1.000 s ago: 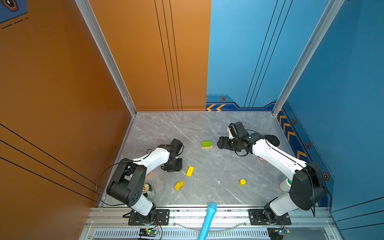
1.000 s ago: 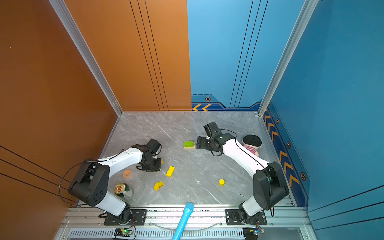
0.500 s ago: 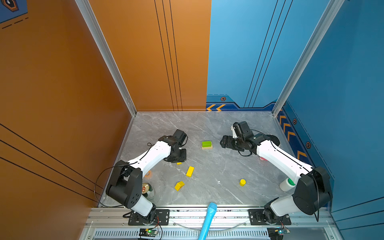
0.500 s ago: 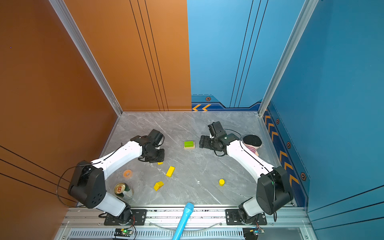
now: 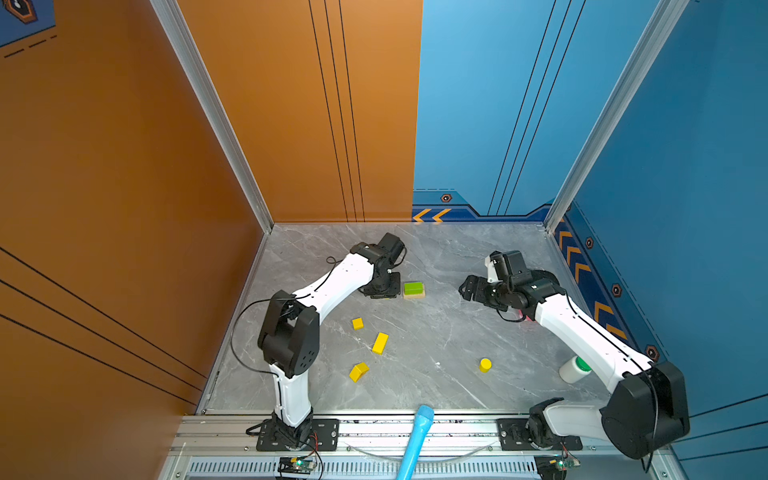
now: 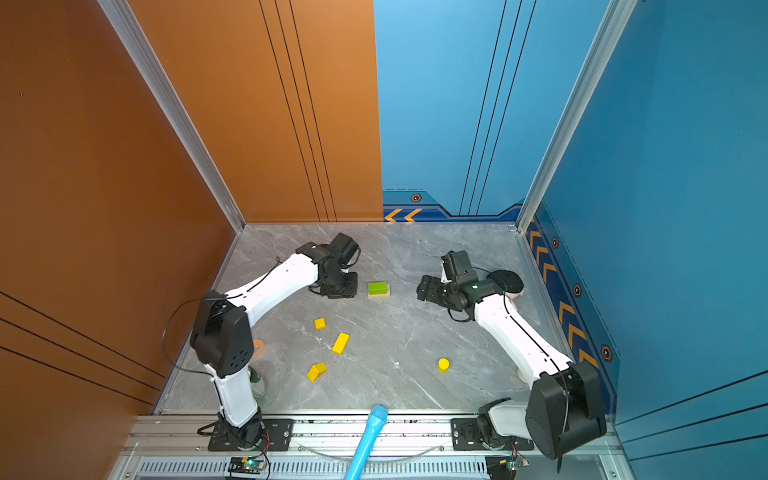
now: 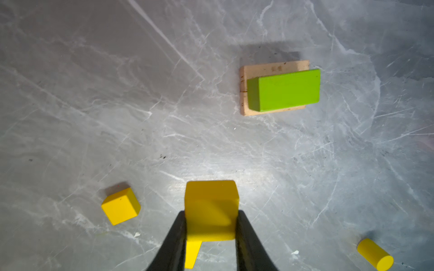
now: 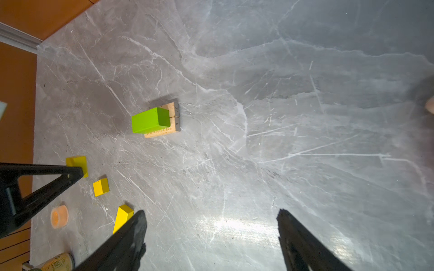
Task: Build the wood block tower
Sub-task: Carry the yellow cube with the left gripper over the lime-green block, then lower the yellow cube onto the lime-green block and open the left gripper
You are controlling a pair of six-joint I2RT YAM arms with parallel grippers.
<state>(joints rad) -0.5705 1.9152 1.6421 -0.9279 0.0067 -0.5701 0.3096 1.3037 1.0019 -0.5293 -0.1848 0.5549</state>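
Now the left gripper [image 7: 211, 213] is clenching a yellow cube [image 7: 211, 194] just beside the tower [image 5: 413, 289] — a green bar [image 7: 284, 90] lying on tan planks [image 7: 270, 68], apparently two — nearer the table's [image 5: 436, 332] far edge; the right gripper [image 8: 210, 212] is hanging released, jaws spread.

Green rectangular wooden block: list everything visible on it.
The green rectangular wooden block is a bright, smoothly painted bar with crisp edges, lying flat on a long face. It rests on two tan wooden planks laid side by side on the grey marble-look tabletop, strips of plank showing past it. Nothing lies on top; nothing else touches it.
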